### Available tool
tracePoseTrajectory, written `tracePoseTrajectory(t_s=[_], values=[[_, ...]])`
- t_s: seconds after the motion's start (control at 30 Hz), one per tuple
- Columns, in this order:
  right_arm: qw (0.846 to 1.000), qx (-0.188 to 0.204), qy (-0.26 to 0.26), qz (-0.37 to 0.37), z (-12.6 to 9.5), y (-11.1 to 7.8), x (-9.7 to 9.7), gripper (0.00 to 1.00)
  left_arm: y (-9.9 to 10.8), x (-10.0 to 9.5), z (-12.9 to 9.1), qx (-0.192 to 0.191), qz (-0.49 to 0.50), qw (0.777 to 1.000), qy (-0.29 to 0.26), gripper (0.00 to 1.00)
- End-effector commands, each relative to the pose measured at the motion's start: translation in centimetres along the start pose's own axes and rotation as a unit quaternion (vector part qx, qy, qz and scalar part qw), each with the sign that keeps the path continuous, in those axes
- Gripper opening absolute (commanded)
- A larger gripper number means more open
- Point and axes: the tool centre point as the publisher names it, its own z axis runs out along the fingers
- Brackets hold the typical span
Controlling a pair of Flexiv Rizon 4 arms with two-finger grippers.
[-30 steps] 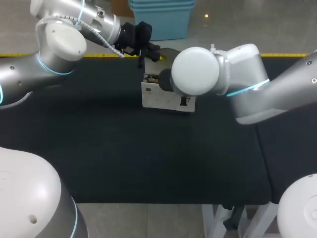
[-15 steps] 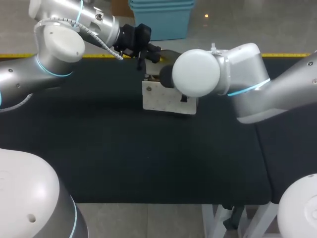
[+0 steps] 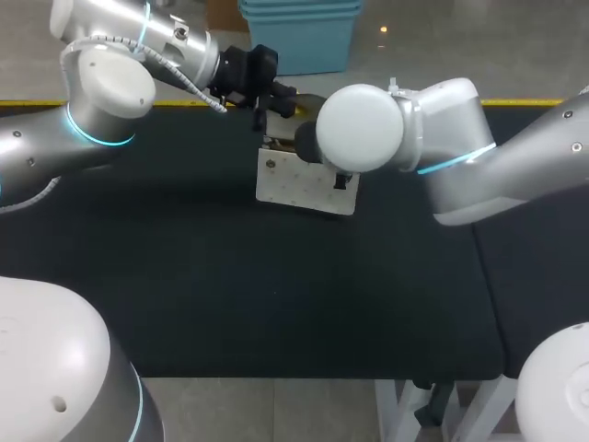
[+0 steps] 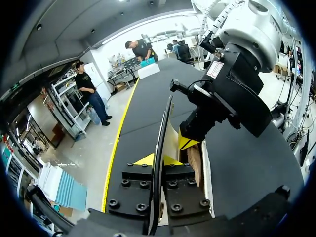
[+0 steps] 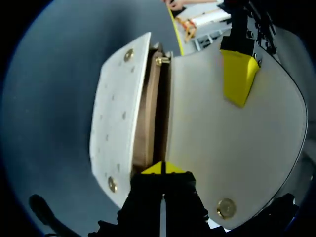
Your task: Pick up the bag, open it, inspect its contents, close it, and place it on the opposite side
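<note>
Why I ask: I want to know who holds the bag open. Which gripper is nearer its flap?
Left. The left gripper has its fingers pinching the edge of the flap from both sides. The right gripper is at the open mouth of the bag, beside the flap.

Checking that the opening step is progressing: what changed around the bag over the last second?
The cream leather bag tipped, and its front panel swung slightly left and toward the table's near edge as the right arm eased left. The left gripper stayed on the flap and the right gripper at the bag's opening; nothing was let go.
</note>
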Motion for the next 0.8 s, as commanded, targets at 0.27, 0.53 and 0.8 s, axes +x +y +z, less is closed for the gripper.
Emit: tracePoseTrajectory(t_s=[0.27, 0.53, 0.8], values=[[1.0, -0.006, 0.001, 0.005, 0.1, 0.0, 1.1, 0.0, 0.0, 0.2, 0.0, 0.008, -0.011, 1.0, -0.012, 0.0], [1.0, -0.007, -0.01, 0.004, -0.7, 0.2, 1.0, 0.0, 0.1, 0.3, 0.5, 0.008, -0.016, 1.0, -0.006, 0.0], [1.0, -0.01, -0.012, 0.007, -0.7, 0.4, 1.3, 0.0, 0.2, 0.4, 0.8, 0.008, -0.029, 1.0, -0.004, 0.0]])
